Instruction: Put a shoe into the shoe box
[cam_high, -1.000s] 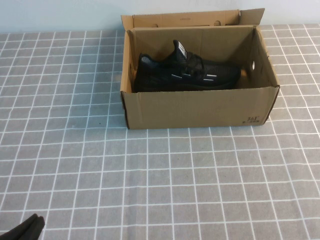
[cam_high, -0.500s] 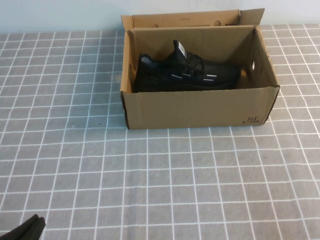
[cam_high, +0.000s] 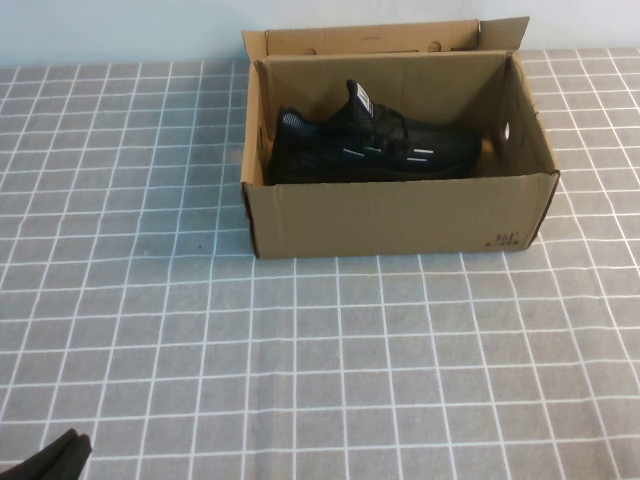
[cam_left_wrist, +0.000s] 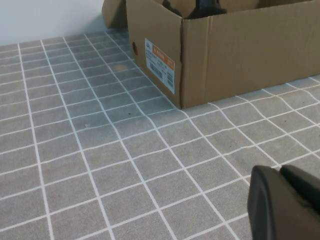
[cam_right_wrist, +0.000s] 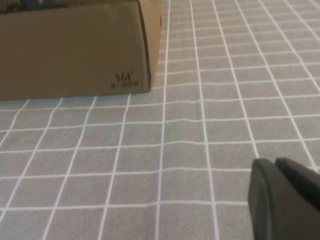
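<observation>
The black knit shoe with white dashes lies inside the brown cardboard shoe box at the far middle of the table, toe toward the right. Its top just peeks over the box rim in the left wrist view. My left gripper sits low at the near left corner, shut and empty, far from the box; its tips show pressed together. My right gripper is shut with nothing in it, near the table's front right, out of the high view. The box's printed corner faces it.
A grey cloth with a white grid covers the table. The box's rear flap stands up against the pale wall. A white and orange label is on the box's left end.
The left gripper has stayed still at the near left corner. The shoe and box have not moved.
</observation>
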